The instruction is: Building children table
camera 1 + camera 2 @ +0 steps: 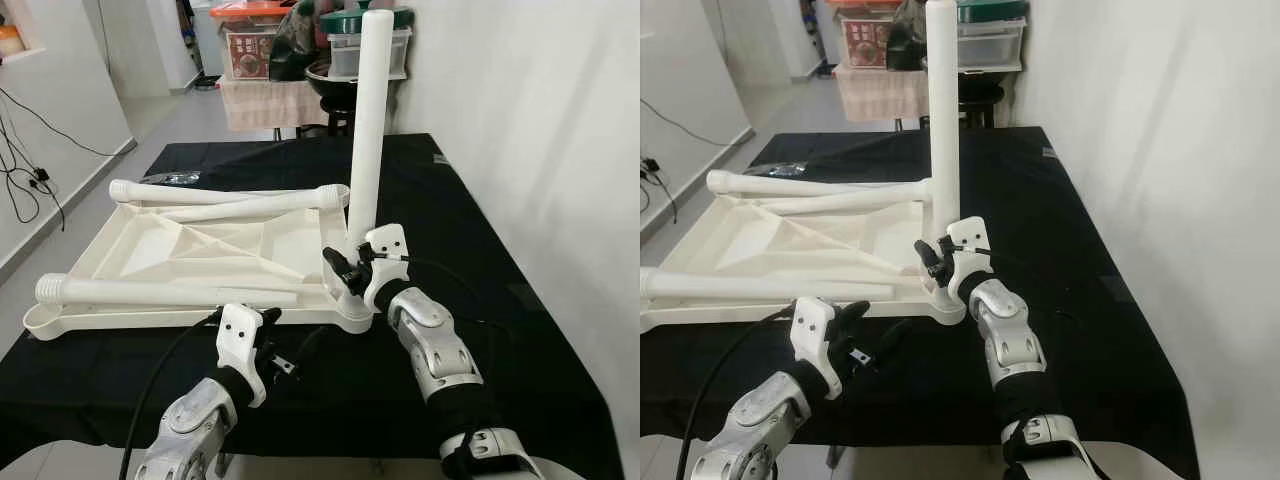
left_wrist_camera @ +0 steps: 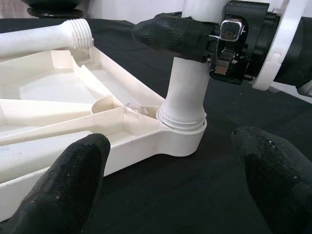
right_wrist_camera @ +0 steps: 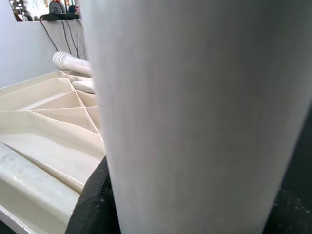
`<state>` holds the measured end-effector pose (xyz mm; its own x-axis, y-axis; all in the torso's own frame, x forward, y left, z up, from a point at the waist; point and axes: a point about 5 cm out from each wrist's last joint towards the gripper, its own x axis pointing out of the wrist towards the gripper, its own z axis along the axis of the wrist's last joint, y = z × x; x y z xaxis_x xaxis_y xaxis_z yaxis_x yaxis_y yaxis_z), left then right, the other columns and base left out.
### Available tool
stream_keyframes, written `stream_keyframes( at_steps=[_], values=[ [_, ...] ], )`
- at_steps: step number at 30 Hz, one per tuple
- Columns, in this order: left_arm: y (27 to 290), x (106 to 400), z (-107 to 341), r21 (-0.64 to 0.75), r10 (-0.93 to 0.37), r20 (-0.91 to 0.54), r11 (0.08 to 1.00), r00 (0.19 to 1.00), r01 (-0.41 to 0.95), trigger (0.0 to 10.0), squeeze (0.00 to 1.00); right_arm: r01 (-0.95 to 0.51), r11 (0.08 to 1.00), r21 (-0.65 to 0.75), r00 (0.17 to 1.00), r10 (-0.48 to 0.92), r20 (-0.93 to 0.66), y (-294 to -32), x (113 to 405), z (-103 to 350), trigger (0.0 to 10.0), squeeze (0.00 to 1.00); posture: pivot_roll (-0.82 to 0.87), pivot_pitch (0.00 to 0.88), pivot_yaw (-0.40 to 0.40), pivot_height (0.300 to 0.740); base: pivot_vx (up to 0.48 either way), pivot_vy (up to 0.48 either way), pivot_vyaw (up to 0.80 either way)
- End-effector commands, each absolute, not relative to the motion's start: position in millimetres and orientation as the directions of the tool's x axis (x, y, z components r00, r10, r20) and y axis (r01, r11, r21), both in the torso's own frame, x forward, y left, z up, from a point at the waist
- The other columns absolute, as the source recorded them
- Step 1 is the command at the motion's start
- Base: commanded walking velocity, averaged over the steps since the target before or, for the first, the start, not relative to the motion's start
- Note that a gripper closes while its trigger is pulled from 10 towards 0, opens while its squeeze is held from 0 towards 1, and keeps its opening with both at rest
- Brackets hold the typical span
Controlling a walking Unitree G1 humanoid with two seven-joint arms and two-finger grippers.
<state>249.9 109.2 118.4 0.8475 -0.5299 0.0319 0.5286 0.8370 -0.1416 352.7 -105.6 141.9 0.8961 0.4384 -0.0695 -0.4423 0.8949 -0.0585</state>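
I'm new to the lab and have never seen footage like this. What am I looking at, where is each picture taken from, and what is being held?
It is a humanoid robot with two silver arms, each ending in a black two-fingered pincer. The two wide pictures come from the stereo camera in its head, looking down; the two close-ups come from cameras on its wrists.

On the black-covered table a white plastic children's tabletop lies upside down, ribs showing. Three loose legs lie across it. A fourth leg stands upright in the corner socket.

The right pincer is shut on that upright leg low down, near the socket. The left pincer hovers open above the cloth beside the same corner, holding nothing.
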Motion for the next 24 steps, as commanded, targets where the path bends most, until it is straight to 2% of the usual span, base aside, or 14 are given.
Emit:
stream_keyframes(
  at_steps=[1,2,3,7,10,11,14,15,18,23,24],
  values=[
    [111.9,250.8,117.6,-0.137,-0.517,0.033,0.845,0.855,0.516,10.0,0.0,-0.43,0.902,-0.026,0.889,0.418,-0.186,-115.0,349.2,119.5,10.0,1.0,-0.05,0.003,0.031,0.74,0.0,0.0,0.0],
    [111.4,251.0,117.6,-0.138,-0.522,0.032,0.842,0.852,0.521,10.0,0.0,-0.446,0.894,-0.024,0.883,0.436,-0.172,-112.8,349.9,125.9,10.0,1.0,-0.06,0.003,0.03,0.74,0.0,0.0,0.0],
    [110.5,251.3,117.8,-0.138,-0.53,0.031,0.837,0.847,0.529,10.0,0.0,-0.526,0.85,0.009,0.845,0.524,-0.103,-104.7,355.7,145.5,10.0,1.0,-0.05,0.002,0.031,0.74,0.0,0.0,0.0],
    [109.9,251.6,117.9,-0.138,-0.531,0.032,0.837,0.847,0.53,10.0,0.0,-0.611,0.791,0.019,0.79,0.611,-0.037,-98.1,359.3,163.8,10.0,1.0,-0.05,0.001,0.033,0.74,0.0,0.0,0.0],
    [109.6,251.9,118.1,-0.137,-0.529,0.034,0.838,0.848,0.528,10.0,0.0,-0.779,0.626,-0.039,0.627,0.779,-0.002,-89.5,362.3,179.5,10.0,1.0,-0.05,0.001,0.033,0.74,0.0,0.0,0.0],
    [109.3,251.9,118.0,-0.137,-0.529,0.034,0.838,0.848,0.528,10.0,0.0,-0.827,0.56,-0.061,0.562,0.827,-0.026,-87.0,362.2,177.8,10.0,0.0,-0.04,0.0,0.028,0.74,0.0,0.0,0.0],
    [108.6,251.8,117.7,-0.137,-0.528,0.034,0.839,0.849,0.527,10.0,0.0,-0.899,0.433,-0.065,0.437,0.895,-0.088,-83.6,362.1,171.2,10.0,0.0,-0.04,0.0,0.027,0.74,0.0,0.0,0.0],
    [108.6,251.8,117.7,-0.137,-0.528,0.034,0.839,0.849,0.527,10.0,0.0,-0.899,0.433,-0.065,0.437,0.895,-0.088,-83.6,362.1,171.2,10.0,0.0,-0.04,0.0,0.027,0.74,0.0,0.0,0.0],
    [108.3,251.6,117.3,-0.135,-0.527,0.033,0.839,0.849,0.527,10.0,0.0,-0.941,0.336,-0.046,0.339,0.929,-0.145,-82.2,361.8,166.4,10.0,0.0,-0.03,0.0,0.028,0.74,0.0,0.0,0.0],
    [108.2,251.3,116.9,-0.135,-0.528,0.031,0.839,0.849,0.527,10.0,0.0,-0.956,0.295,-0.007,0.292,0.943,-0.16,-82.4,363.7,166.7,10.0,0.0,-0.03,0.0,0.029,0.74,0.0,0.0,0.0],
    [108.1,251.3,116.9,-0.135,-0.528,0.03,0.839,0.848,0.527,10.0,0.0,-0.957,0.289,0.012,0.284,0.945,-0.16,-83.1,364.7,167.0,6.6,0.0,-0.03,0.0,0.029,0.74,0.0,0.0,0.0]
  ],
)
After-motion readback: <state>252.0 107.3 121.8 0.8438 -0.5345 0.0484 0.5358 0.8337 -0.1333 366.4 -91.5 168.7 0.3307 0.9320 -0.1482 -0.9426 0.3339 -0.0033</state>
